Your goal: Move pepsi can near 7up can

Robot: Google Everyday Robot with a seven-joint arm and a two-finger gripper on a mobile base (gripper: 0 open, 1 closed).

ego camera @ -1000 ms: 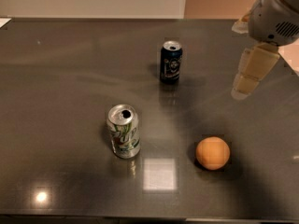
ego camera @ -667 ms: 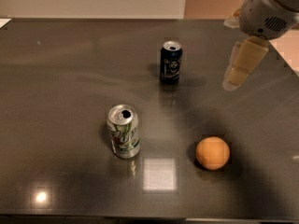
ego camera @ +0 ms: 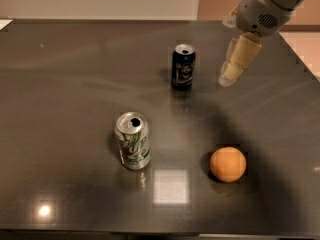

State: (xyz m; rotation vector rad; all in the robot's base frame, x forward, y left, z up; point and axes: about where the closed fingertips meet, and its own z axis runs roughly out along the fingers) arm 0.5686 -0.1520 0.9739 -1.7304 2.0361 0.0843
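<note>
Pepsi can (ego camera: 183, 66) stands upright toward the far edge of the table (ego camera: 65, 84), untouched. 7up can (ego camera: 133, 140) stands nearer the front edge, well apart from it. Gripper (ego camera: 226, 77) hovers just right of the pepsi can, not touching; it is open. Judged: grasp, carry and placement all remain.

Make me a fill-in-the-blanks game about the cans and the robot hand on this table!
The table holds ____ soda cans.
The gripper hovers beside the pepsi can, which is dark ____.
The 7up can has ____ lettering.
The round fruit is coloured ____.
Missing words: two, blue, green, orange.
</note>
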